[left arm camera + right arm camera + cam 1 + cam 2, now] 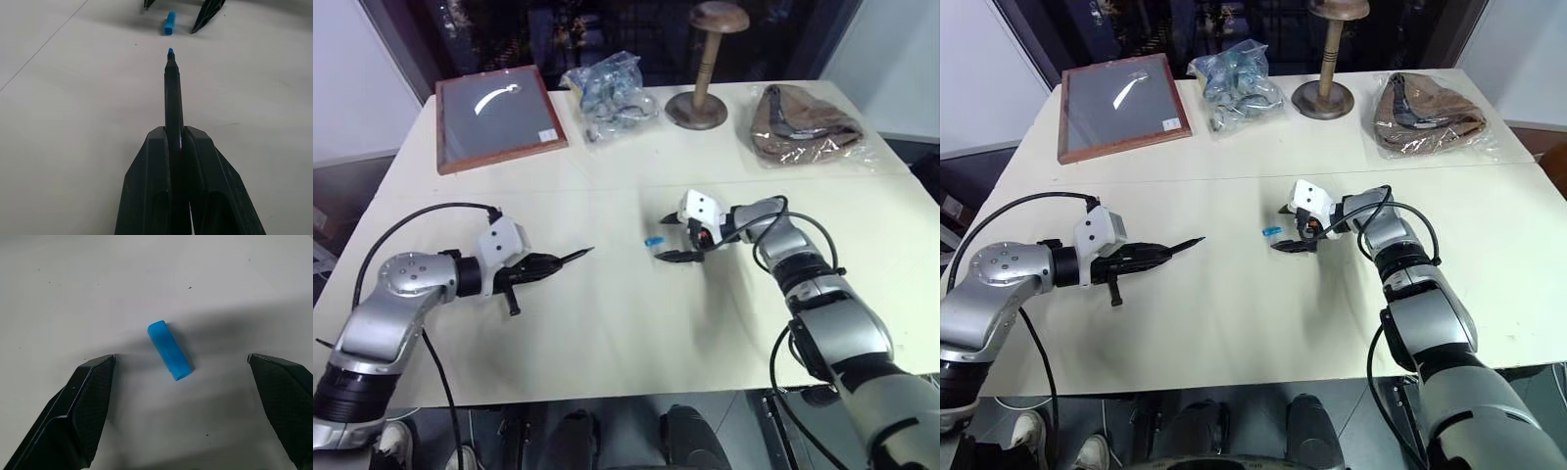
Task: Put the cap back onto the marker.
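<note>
My left fingers (540,263) clamp the marker (570,258); right fingers (183,382) wide open, empty, straddling the cap (169,350) on the desk (607,333): center it, then close squarely.

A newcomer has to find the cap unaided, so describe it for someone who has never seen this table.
Start at the cream table and find the right pincer, open near the middle. The cap lies flat on the tabletop between its two black fingers, untouched. It is a tiny bright-blue cylinder, far shorter than the black marker held in the left pincer.
</note>
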### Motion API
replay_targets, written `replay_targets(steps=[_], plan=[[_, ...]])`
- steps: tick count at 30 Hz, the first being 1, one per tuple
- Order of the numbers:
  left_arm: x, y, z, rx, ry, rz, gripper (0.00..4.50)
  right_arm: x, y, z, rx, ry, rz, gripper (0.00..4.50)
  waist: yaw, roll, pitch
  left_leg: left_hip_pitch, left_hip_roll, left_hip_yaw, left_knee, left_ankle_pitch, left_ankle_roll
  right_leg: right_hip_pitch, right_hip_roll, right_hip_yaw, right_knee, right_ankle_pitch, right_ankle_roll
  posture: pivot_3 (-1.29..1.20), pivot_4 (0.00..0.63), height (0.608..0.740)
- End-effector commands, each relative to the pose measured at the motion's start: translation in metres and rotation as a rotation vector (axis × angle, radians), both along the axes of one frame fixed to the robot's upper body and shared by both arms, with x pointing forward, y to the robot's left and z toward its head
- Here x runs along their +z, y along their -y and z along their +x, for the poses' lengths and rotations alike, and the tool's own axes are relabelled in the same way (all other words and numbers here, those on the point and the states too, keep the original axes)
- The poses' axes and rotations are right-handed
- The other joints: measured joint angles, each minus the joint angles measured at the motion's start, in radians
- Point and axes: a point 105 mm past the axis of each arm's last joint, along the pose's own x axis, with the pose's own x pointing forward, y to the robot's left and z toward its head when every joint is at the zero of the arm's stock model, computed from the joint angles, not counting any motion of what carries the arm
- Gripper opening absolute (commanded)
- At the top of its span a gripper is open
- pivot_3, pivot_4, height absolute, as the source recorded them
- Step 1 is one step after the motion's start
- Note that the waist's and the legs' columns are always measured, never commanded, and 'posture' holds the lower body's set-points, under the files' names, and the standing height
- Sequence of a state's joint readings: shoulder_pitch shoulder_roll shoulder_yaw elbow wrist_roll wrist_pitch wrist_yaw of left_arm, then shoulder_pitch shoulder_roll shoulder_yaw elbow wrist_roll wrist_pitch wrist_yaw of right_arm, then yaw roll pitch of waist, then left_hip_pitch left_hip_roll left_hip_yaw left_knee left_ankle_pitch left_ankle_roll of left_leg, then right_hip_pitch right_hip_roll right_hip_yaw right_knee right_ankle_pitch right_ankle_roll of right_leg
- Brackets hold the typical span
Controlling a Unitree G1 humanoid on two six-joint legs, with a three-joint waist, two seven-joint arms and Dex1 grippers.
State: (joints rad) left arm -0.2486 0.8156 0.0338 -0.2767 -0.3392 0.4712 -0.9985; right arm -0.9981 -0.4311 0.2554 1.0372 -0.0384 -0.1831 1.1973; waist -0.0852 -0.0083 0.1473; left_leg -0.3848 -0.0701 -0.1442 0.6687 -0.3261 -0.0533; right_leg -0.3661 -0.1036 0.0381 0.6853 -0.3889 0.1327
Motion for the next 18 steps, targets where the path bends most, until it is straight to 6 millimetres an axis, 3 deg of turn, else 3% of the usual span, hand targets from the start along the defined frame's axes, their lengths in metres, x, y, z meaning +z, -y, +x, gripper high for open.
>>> replay_targets(steps=[1,4,11,18], plan=[[0.0130,-0.0011,-0.0006,-0.002,0.055,0.005,0.04,-0.0020,-0.0010,-0.0001,0.003,0.002,-0.008,4.50,-0.005,0.000,0.000,0.000,0.000,0.000,0.000,0.000,0.000,0.000,0.000,0.000,0.000,0.000,0.000,0.00,0.150,0.740],[0.0136,-0.0028,0.0002,0.004,0.058,0.010,0.00,-0.0049,-0.0022,-0.0019,0.012,-0.007,-0.008,3.63,-0.014,0.000,0.000,0.000,0.000,-0.001,0.000,0.000,0.000,0.000,0.000,-0.001,0.001,0.000,0.000,0.00,0.150,0.740],[0.0134,-0.0040,-0.0006,0.009,0.062,0.014,0.00,-0.0098,-0.0052,-0.0037,0.019,-0.016,-0.010,0.13,-0.015,0.000,0.000,0.000,0.000,-0.001,0.001,0.000,0.000,0.001,0.000,-0.001,0.002,0.000,0.000,0.00,0.150,0.740],[0.0140,-0.0050,0.0008,0.014,0.066,0.014,0.00,-0.0113,-0.0041,-0.0048,0.023,-0.018,-0.017,0.13,-0.015,0.000,0.000,0.000,0.000,-0.001,0.001,0.000,0.000,0.001,0.000,-0.001,0.002,0.000,0.000,0.00,0.150,0.740]])
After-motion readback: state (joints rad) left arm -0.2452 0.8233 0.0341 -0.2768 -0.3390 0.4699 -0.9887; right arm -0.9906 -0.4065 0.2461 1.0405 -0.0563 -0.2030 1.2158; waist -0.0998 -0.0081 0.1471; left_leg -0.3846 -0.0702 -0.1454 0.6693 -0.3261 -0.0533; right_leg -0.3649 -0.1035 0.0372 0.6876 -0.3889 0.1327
